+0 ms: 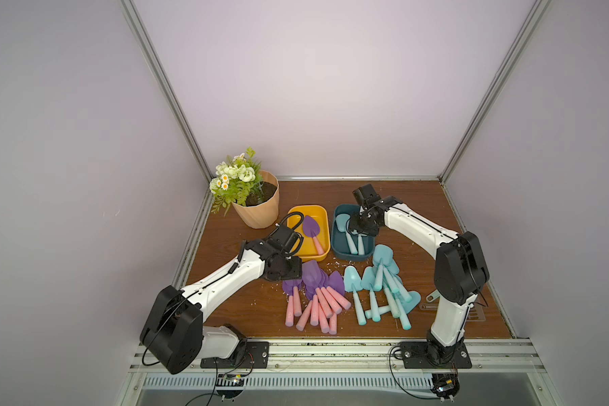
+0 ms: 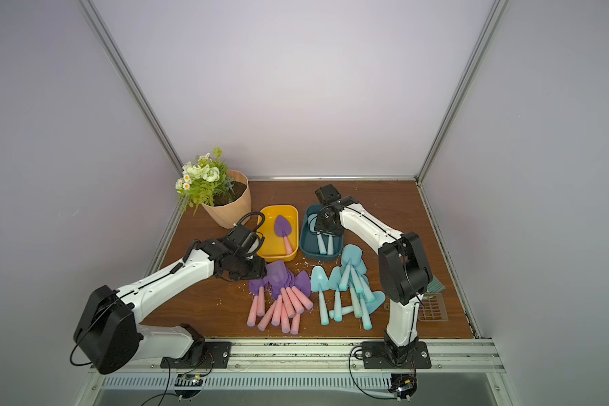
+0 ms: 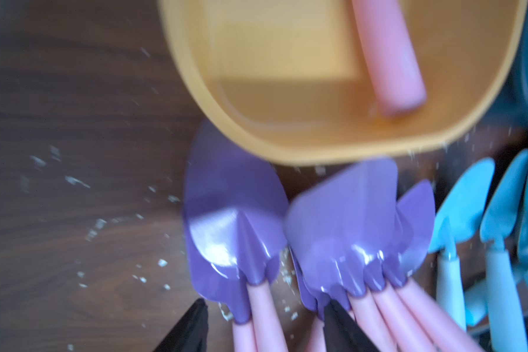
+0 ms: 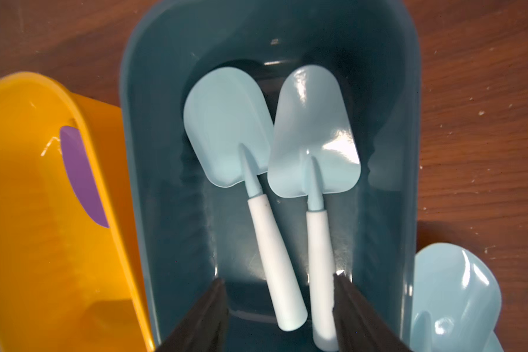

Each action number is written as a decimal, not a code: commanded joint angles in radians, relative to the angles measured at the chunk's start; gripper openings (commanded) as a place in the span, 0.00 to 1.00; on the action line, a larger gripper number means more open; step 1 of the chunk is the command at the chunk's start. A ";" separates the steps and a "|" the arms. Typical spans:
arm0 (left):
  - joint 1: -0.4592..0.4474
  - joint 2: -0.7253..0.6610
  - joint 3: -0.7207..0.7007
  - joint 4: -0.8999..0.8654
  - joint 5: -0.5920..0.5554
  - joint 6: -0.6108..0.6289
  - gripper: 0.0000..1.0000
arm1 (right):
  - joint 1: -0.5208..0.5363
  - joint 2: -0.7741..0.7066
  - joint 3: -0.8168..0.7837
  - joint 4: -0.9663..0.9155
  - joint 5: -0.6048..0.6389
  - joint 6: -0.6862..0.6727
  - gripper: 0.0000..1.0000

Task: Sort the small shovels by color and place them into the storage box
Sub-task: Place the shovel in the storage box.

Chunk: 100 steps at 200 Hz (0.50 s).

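Note:
Purple-bladed small shovels with pink handles (image 1: 317, 288) (image 2: 285, 284) lie in a heap beside several turquoise ones (image 1: 380, 281) (image 2: 348, 277). My left gripper (image 3: 265, 307) (image 1: 289, 276) hovers open over the heap's left end, with pink handles (image 3: 265, 323) between its fingers but not pinched. One purple shovel (image 1: 312, 228) (image 2: 282, 226) lies in the yellow storage box (image 1: 308, 207) (image 3: 256, 146). Two turquoise shovels (image 4: 229, 128) (image 4: 314, 128) lie in the dark teal box (image 4: 153, 152) (image 1: 352, 258). My right gripper (image 4: 279, 283) (image 1: 357, 232) stands open above their handles.
A potted plant (image 1: 257, 207) stands at the back left beside the yellow box. A beige slotted scoop (image 2: 433, 309) lies behind the right arm near the table's right edge. White crumbs (image 3: 73, 181) are scattered on the wooden table.

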 commanded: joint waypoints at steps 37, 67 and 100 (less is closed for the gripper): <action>-0.045 -0.044 -0.077 -0.025 0.054 -0.164 0.61 | -0.020 -0.030 0.005 -0.008 -0.034 -0.073 0.59; -0.055 -0.040 -0.122 0.031 0.058 -0.210 0.59 | -0.033 -0.046 -0.020 0.008 -0.052 -0.094 0.59; -0.070 0.000 -0.120 0.052 0.037 -0.226 0.59 | -0.052 -0.067 -0.048 0.016 -0.062 -0.114 0.59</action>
